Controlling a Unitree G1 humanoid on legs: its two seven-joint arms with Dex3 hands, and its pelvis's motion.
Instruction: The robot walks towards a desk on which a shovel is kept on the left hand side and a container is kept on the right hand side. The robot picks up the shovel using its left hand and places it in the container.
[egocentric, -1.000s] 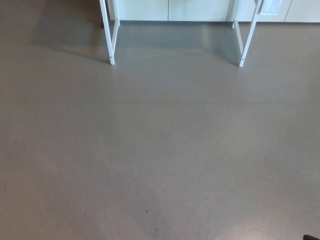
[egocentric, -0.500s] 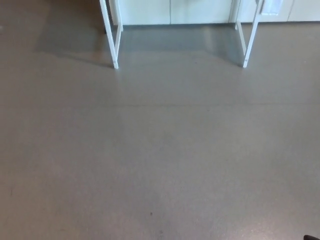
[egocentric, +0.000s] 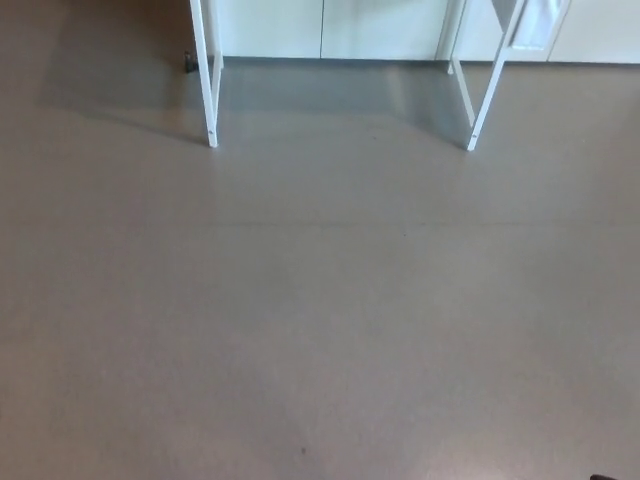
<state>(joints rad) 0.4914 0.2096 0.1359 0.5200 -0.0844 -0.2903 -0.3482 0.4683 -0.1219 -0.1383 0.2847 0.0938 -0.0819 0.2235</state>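
Only the white legs of the desk show at the top of the head view: a left leg (egocentric: 207, 75) and a right leg (egocentric: 488, 85). The desk top, the shovel and the container are out of the picture. Neither of my hands shows. A tiny dark sliver at the bottom right edge cannot be identified.
Grey-brown floor (egocentric: 320, 320) fills most of the view. White cabinet fronts (egocentric: 330, 25) run along the wall behind the desk legs. A small dark object (egocentric: 188, 62) sits on the floor by the left leg.
The whole picture has shifted: the desk legs sit lower and further left in the frame than before, so the camera has moved. Nothing else differs.
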